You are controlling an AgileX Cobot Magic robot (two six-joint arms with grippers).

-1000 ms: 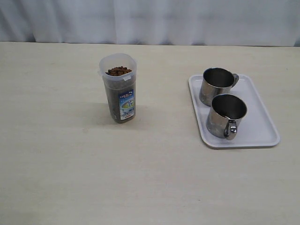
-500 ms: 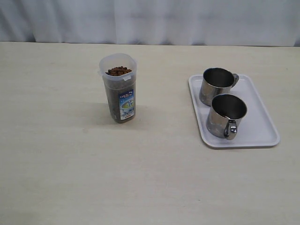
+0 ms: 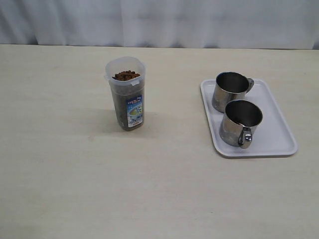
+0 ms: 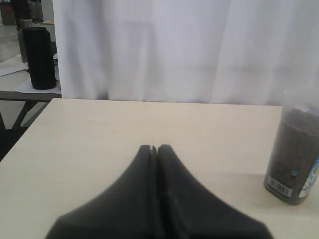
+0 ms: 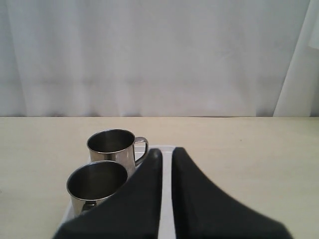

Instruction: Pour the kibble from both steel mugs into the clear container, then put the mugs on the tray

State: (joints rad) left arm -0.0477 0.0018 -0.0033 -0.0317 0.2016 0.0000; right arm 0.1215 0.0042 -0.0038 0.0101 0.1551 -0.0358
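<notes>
One steel mug [image 3: 230,89] stands upright at the far end of the tray [image 3: 279,124], its handle turned toward the far right corner. A second steel mug [image 3: 239,122] stands upright just in front of it, handle facing the near edge; whether the two touch cannot be told. Both look dark and empty inside. The tray lies flat on the right part of the bench [image 3: 75,174]. Well apart from it, left of the middle, the clear container [image 3: 127,104] stands upright with kibble [image 3: 126,75] heaped close to its rim.

The left hand [image 4: 154,148] hangs well above bare bench, level and pointed toward the white curtain [image 3: 159,22], its fingers pressed together on nothing, with the container near it. The right hand [image 5: 167,151] is likewise level and aimed at the curtain, short of the tray on the near side, its fingers drawn to a thin slit and gripping nothing.
</notes>
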